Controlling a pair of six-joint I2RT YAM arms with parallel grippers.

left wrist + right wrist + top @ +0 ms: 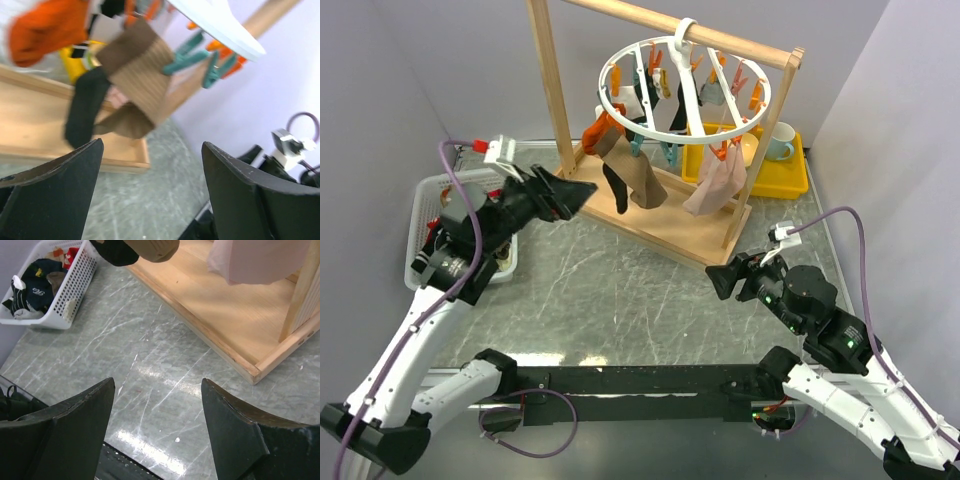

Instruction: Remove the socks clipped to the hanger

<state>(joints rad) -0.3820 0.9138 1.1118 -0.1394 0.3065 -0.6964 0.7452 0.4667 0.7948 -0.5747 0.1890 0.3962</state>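
Left of the bench's middle, the left gripper [582, 190] holds its fingers spread wide and empty, tips just short of a brown sock [640, 180] and a black sock [617, 187]. Both hang clipped to the round white hanger [690, 90] on a wooden rack [552, 90] toward the far edge. The right gripper [713, 279], also open and empty, hovers well above the bench near a pale pink sock [715, 185].

The hanger [692, 95] is smooth white plastic; its clothespins [192, 54] are glossy plastic. The socks [640, 180] are soft matt cloth, the brown one ribbed. The rack [552, 90] is pale bare wood. The worktop [620, 290], perhaps stone, is grey, veined and slightly glossy. The basket [80, 282] is white plastic mesh.
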